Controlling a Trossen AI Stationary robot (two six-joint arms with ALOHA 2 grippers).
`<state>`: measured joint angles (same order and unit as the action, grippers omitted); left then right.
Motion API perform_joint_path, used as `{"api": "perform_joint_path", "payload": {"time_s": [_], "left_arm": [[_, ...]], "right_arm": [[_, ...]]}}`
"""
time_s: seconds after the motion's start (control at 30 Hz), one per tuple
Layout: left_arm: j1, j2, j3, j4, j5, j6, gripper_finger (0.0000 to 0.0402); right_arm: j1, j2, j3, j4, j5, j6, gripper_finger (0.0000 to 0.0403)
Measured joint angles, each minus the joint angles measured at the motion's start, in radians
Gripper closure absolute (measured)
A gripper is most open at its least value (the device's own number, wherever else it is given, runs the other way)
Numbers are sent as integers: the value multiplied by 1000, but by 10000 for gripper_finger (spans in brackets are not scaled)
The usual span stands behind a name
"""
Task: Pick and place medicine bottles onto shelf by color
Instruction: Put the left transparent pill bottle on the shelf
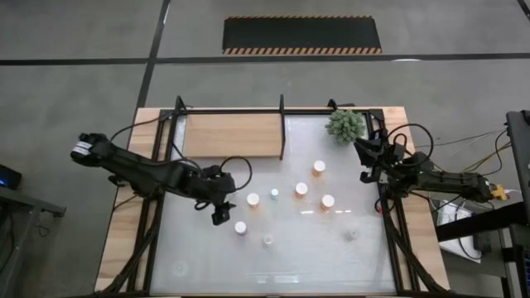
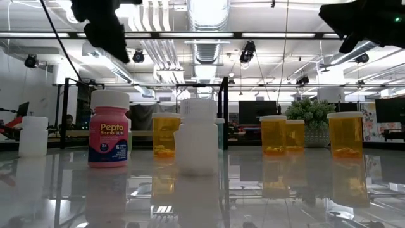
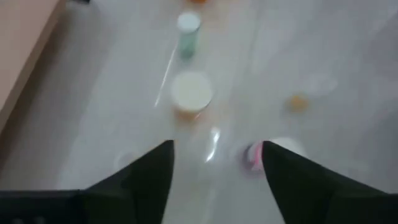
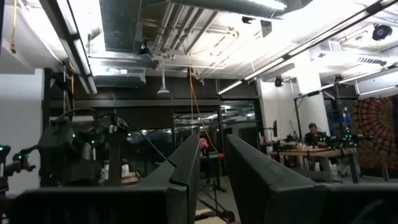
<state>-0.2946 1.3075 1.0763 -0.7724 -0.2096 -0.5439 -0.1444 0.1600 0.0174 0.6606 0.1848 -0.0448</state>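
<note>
Several small bottles stand upright on the white tabletop (image 1: pixel 190 257). Orange ones are at the middle right (image 1: pixel 319 167) (image 1: pixel 301 189) (image 1: pixel 327 201) and one is at the middle (image 1: pixel 253 199). A pink-labelled bottle (image 1: pixel 240 228) (image 2: pixel 109 130) and pale ones (image 1: pixel 267 240) (image 1: pixel 351 235) stand nearer the front. The wooden shelf (image 1: pixel 233 135) lies at the far left and holds nothing. My left gripper (image 1: pixel 219 213) (image 3: pixel 217 168) hovers open and empty above the table, just left of the pink bottle (image 3: pixel 256 155), with an orange bottle (image 3: pixel 191 94) ahead of it. My right gripper (image 1: pixel 364 170) (image 4: pixel 213 163) waits at the right edge, its fingers a narrow gap apart and empty.
A spiky green plant (image 1: pixel 345 124) stands at the far right corner, close to my right arm. Black frame bars (image 1: pixel 282 124) edge the shelf and run along the table's sides. A small teal bottle (image 1: pixel 274 193) (image 3: pixel 188 30) stands among the orange ones.
</note>
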Motion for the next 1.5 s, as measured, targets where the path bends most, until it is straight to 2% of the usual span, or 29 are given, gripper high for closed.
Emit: {"api": "perform_joint_path", "payload": {"time_s": [0.17, 0.37, 0.7, 1.0, 1.17, 1.3, 1.5], "left_arm": [[7, 81, 38, -97, 0, 121, 135], [57, 164, 55, -108, -6, 265, 135], [184, 235, 38, -108, 26, 364, 135], [218, 235, -6, -99, 58, 370, 135], [219, 235, -36, -16, 58, 369, 135], [219, 235, -55, -13, 58, 367, 135], [219, 235, -60, -4, 58, 366, 163]], "right_arm": [[0, 0, 0, -6, 0, 0, 335], [0, 0, 0, -19, 0, 22, 335], [0, 0, 0, -59, 0, 51, 335], [0, 0, 0, -60, 0, 54, 335], [0, 0, 0, -62, 0, 56, 335], [0, 0, 0, -62, 0, 62, 335], [0, 0, 0, -63, 0, 64, 335]]}}
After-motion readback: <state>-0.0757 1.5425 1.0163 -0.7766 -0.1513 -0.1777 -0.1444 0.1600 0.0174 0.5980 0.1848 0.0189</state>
